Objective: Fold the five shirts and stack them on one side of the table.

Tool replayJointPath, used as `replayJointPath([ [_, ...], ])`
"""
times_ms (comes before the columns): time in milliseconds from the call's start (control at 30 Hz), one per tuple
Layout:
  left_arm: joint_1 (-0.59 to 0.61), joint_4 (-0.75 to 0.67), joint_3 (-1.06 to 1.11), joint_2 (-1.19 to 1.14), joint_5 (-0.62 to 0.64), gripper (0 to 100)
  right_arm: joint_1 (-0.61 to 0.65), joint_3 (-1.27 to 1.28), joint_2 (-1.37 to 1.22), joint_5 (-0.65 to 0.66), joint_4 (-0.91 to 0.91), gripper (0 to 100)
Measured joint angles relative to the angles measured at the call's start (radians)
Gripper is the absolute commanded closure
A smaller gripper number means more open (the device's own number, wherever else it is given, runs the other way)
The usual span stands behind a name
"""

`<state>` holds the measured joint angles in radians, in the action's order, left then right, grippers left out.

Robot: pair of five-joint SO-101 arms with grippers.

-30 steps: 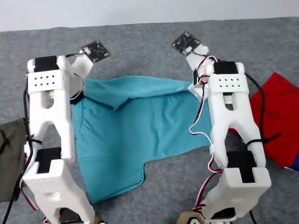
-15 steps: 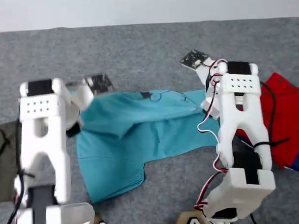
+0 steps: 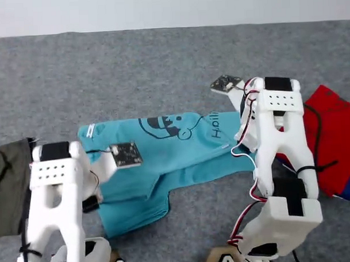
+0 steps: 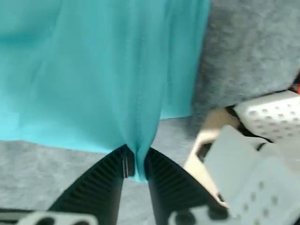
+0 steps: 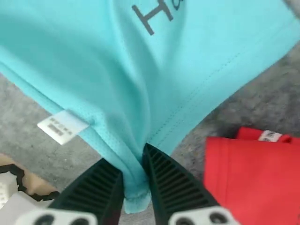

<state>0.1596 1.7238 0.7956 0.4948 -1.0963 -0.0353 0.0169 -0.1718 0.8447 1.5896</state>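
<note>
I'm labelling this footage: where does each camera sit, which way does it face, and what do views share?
High view: fixed above the table, looking down on left arm, right arm, teal shirt, red shirt.
Left wrist view: on the left arm, looking along left gripper, shut on teal shirt.
Right wrist view: on the right arm, looking along right gripper, shut on teal shirt.
Shared: teal shirt everywhere; red shirt in high and right wrist views.
</note>
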Motion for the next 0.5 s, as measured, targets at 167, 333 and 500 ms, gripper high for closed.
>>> replayJointPath([
  [167, -0.02, 0.0, 0.018, 0.009, 0.0, 97, 0.0, 0.044, 0.0, 0.0, -0.002, 98.8],
  [333, -0.083, 0.0, 0.018, 0.009, 0.0, 98, -0.003, 0.092, 0.0, 0.0, -0.002, 98.8],
  [500, -0.192, 0.0, 0.037, 0.009, 0.0, 100, -0.006, 0.097, 0.0, 0.0, -0.002, 98.8],
])
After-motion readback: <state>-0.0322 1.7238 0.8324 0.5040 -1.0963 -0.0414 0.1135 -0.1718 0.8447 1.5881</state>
